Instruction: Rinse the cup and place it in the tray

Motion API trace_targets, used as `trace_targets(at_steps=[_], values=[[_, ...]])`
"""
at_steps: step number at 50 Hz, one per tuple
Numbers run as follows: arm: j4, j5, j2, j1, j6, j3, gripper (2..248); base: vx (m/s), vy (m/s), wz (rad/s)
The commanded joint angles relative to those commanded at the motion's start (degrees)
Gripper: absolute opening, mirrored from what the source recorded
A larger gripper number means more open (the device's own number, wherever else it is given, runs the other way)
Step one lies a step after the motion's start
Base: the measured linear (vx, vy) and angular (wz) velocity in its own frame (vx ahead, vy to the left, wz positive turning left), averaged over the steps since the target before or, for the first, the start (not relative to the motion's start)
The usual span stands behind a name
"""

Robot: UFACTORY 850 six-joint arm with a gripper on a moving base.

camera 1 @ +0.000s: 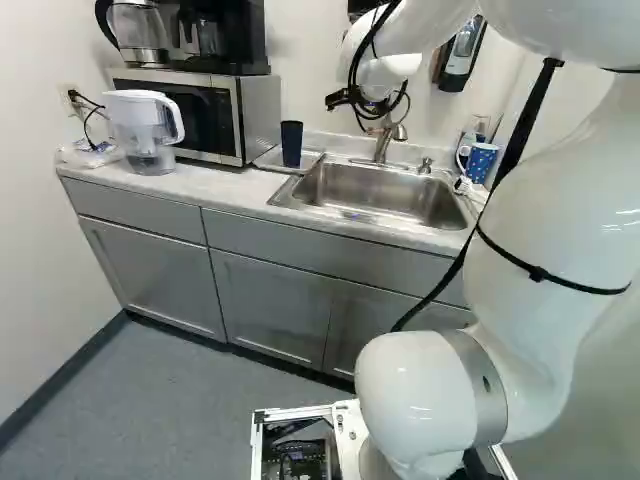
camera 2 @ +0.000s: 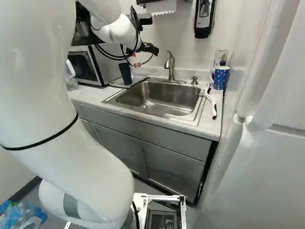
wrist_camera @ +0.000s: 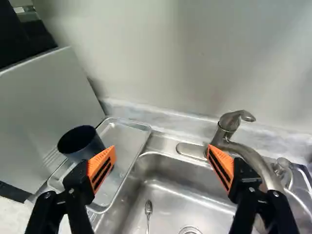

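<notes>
The gripper (wrist_camera: 161, 152) stands wide and empty over the sink (wrist_camera: 175, 195); the dark blue tumbler (wrist_camera: 80, 144) is upright in the metal tray (wrist_camera: 123, 134). Lowered carelessly, one finger could tip the tumbler, while the opposite one might catch the faucet (wrist_camera: 251, 157).

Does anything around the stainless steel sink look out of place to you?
Only the small silver metal spoon seems odd, lying loose in the sink; the dark blue cup stands upright in the shallow metal tray.
</notes>
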Motion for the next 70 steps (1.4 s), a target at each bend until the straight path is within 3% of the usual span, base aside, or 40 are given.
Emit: trace_targets(at_steps=[41, 70], values=[[0.0, -13.29, 7.98, -2.42, 0.0, 7.75, 247, 0.0, 0.0, 0.0], [0.0, -13.29, 13.71, -5.72, 0.0, 12.94, 247, 0.0, 0.0, 0.0]])
